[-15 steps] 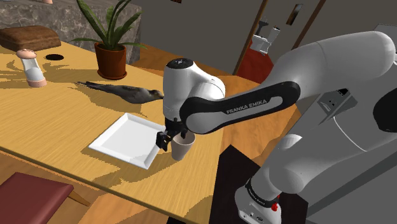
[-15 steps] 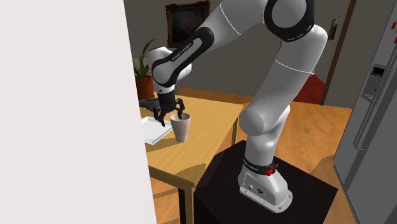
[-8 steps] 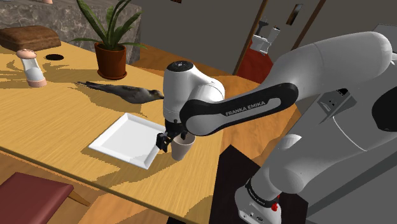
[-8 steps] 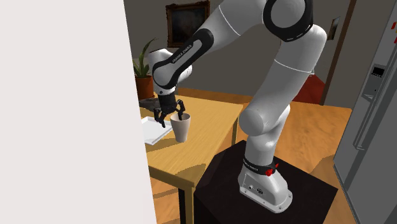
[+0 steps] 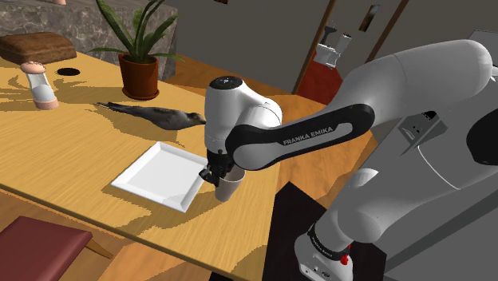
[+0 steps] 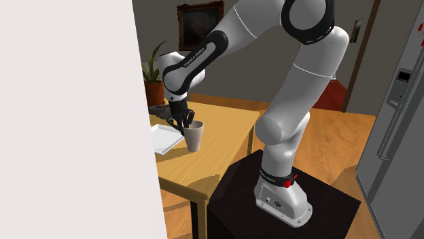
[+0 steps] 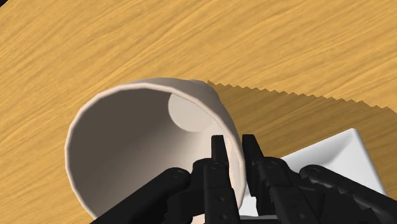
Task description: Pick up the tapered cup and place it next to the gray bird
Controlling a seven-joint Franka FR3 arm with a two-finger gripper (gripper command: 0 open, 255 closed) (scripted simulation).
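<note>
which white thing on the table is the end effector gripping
The tapered cup, its wall pinched in the end effector; the flat square plate beside it lies free.

I count from my remote feeds: 1 white cup (image 5: 227, 188) | 1 grey bird (image 5: 160, 116) | 1 square white plate (image 5: 156, 174) | 1 potted plant (image 5: 140, 64) | 1 pink shaker (image 5: 40, 84) | 1 wooden table (image 5: 72, 136) | 2 framed pictures (image 6: 200, 22) | 1 fridge (image 6: 401, 102) | 1 robot arm (image 5: 319, 132) | 1 dark stand (image 6: 231, 197) | 1 red seat (image 5: 40, 239)
</note>
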